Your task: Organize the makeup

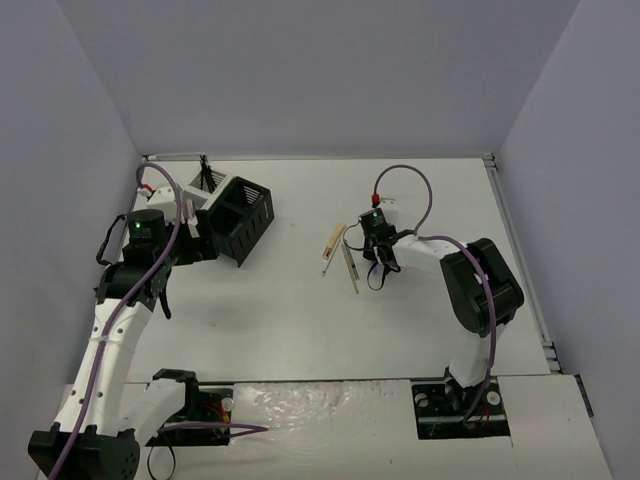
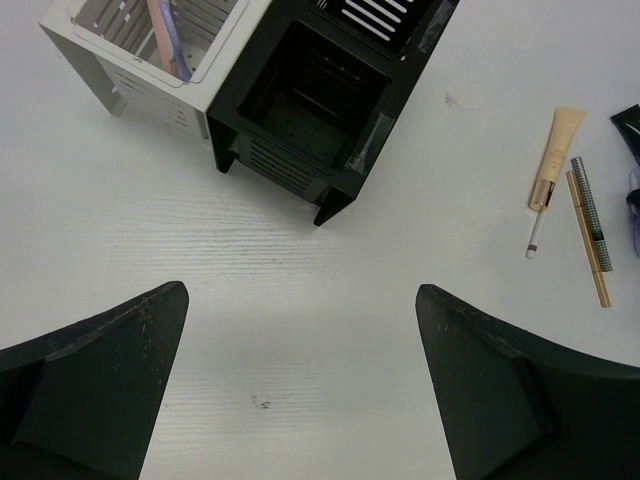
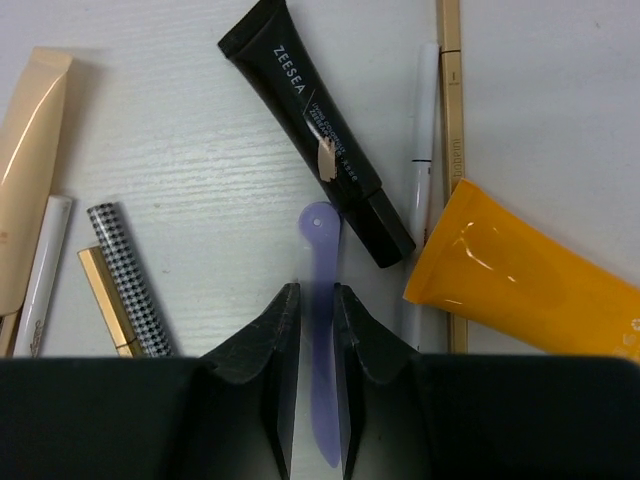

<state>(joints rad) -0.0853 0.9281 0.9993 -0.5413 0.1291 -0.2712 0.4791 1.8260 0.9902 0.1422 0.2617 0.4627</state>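
My right gripper [image 3: 316, 292] is shut on a lilac looped piece [image 3: 320, 235] that lies flat on the table, one finger on each side of its stem. Around it lie a black tube [image 3: 315, 130], an orange tube [image 3: 530, 285], a white pencil [image 3: 425, 130], a gold pencil [image 3: 450, 90], a checkered stick [image 3: 125, 275] and a beige tube [image 3: 25, 160]. In the top view the right gripper [image 1: 380, 262] sits just right of the beige tube [image 1: 333, 245]. My left gripper [image 2: 302, 290] is open over bare table, short of the boxes.
A black mesh box [image 2: 310, 100] stands next to a white mesh box [image 2: 100, 65] that holds a pink pencil [image 2: 165, 35]. In the top view both stand at the back left, the black box [image 1: 243, 215] nearer the middle. Walls close the table on three sides.
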